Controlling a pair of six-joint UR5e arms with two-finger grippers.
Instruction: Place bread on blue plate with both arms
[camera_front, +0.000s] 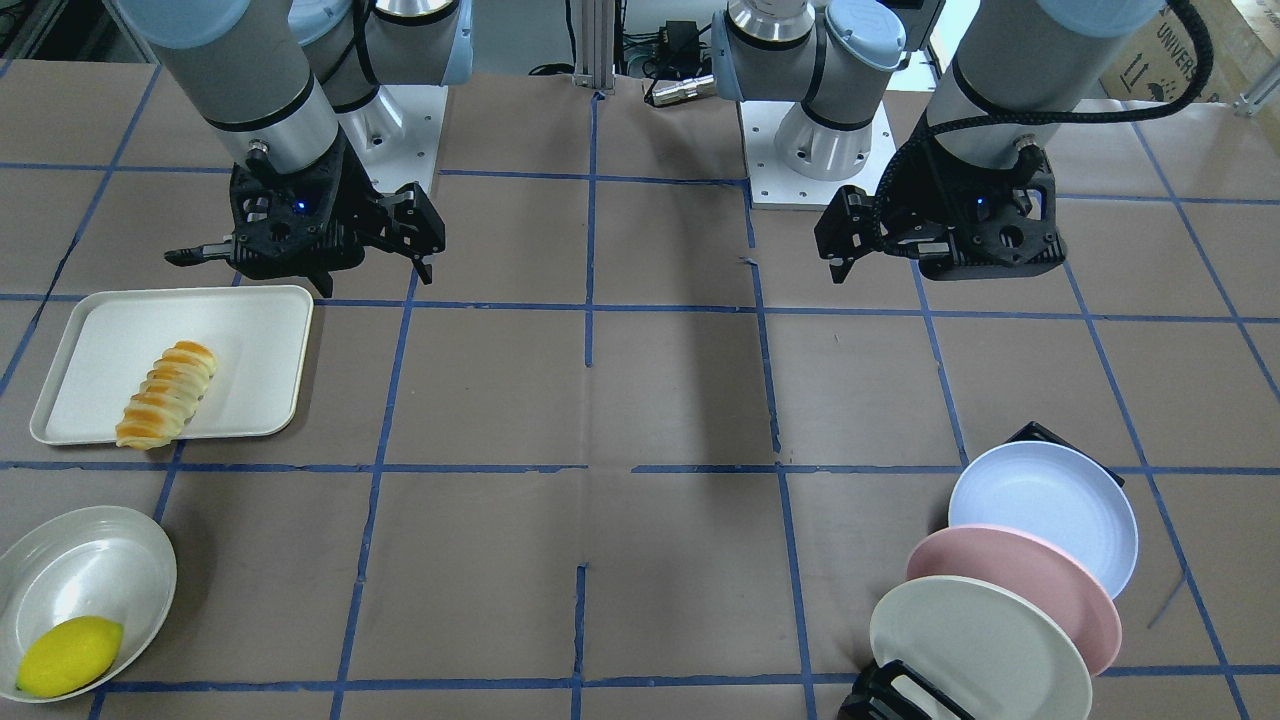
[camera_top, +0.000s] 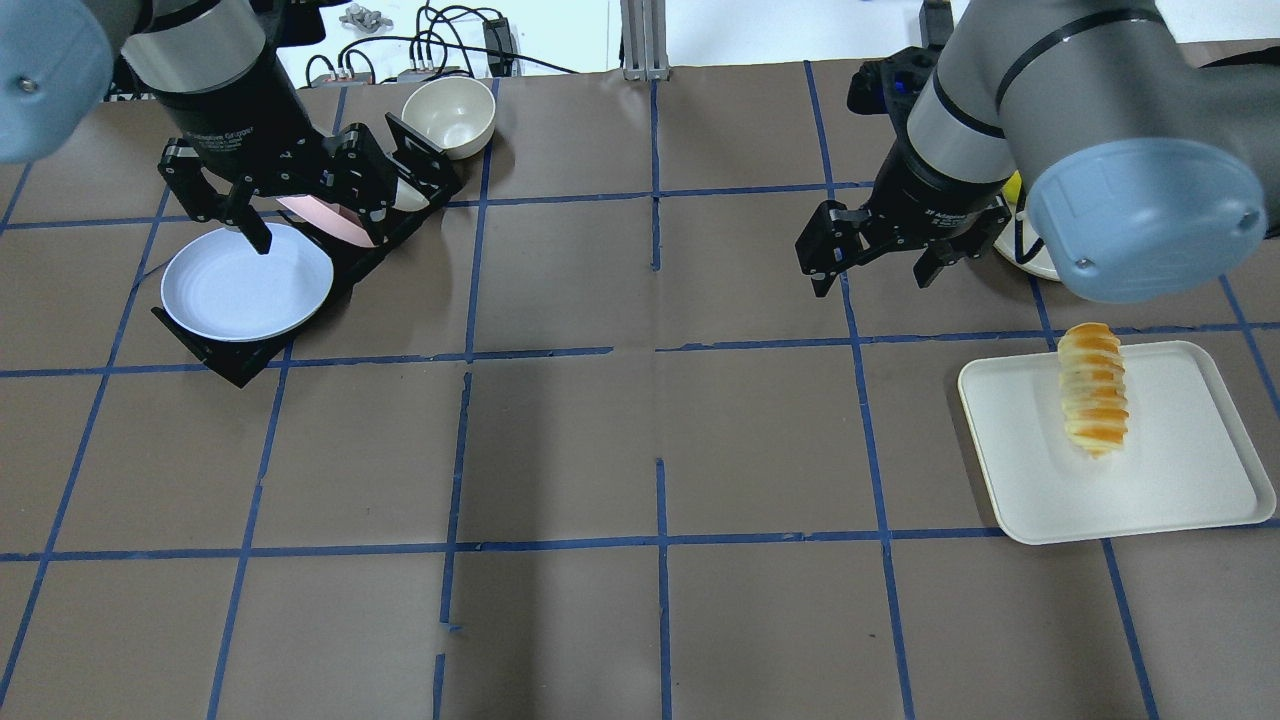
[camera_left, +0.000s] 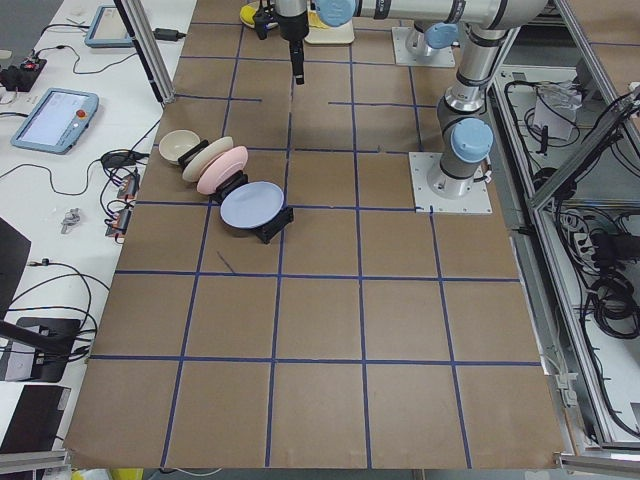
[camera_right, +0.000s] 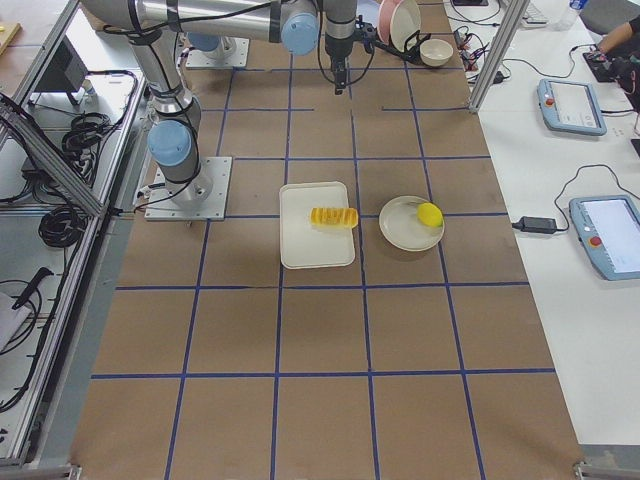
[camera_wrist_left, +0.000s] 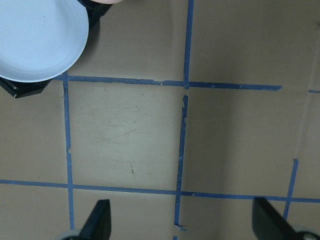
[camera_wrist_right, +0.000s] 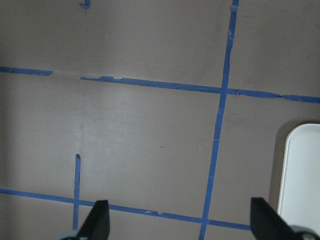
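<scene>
The left arm (camera_front: 1010, 70) and right arm (camera_front: 250, 75) are built of grey tubes, silver bands and pale blue joint caps. The left gripper (camera_front: 945, 250) and right gripper (camera_front: 305, 258) are black, each lit by a small blue light. A black ribbed cable (camera_front: 1060, 118) is looped at the left gripper's 1 o'clock

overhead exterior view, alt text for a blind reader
The bread lies on a white tray at right; the blue plate sits in a black rack at left. The left gripper and right gripper hover open above the table.
</scene>
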